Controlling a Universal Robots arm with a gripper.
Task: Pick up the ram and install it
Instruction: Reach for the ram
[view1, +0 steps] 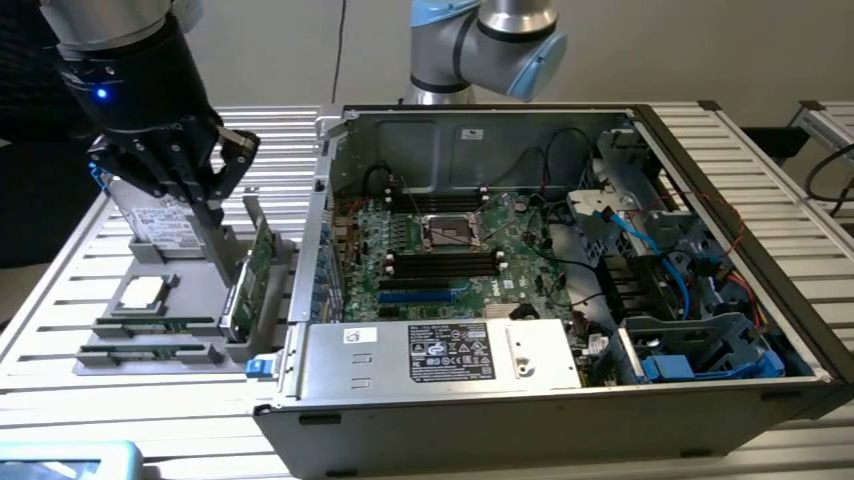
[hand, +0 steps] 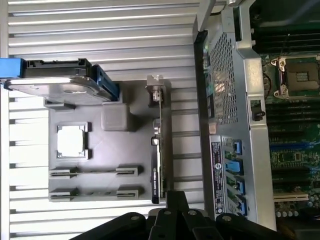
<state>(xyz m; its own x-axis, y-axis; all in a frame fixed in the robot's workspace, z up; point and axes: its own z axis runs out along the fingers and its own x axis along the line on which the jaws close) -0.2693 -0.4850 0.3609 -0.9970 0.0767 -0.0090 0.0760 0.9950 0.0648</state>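
Two ram sticks stand on edge in the slotted holders of a grey parts tray (view1: 187, 300): one ram (view1: 154, 324) (hand: 92, 172) and a second (view1: 144, 351) (hand: 92, 192) closer to the tray's front edge. My black gripper (view1: 211, 212) (hand: 170, 212) hangs above the tray's back part, shut with nothing in it, beside the upright hard drive (view1: 158, 228). It is well above and behind the ram sticks. In the open computer case, black memory slots (view1: 441, 262) (hand: 287, 35) lie next to the CPU socket (view1: 451, 232) on the motherboard.
The tray also carries a CPU chip (view1: 144, 292) (hand: 73, 140) and a green expansion card (view1: 256, 265) (hand: 157, 150) standing upright near the case wall (view1: 318, 230). Cables, drive cages and a power supply (view1: 441, 350) crowd the case. Everything rests on a slatted aluminium table (view1: 54, 330).
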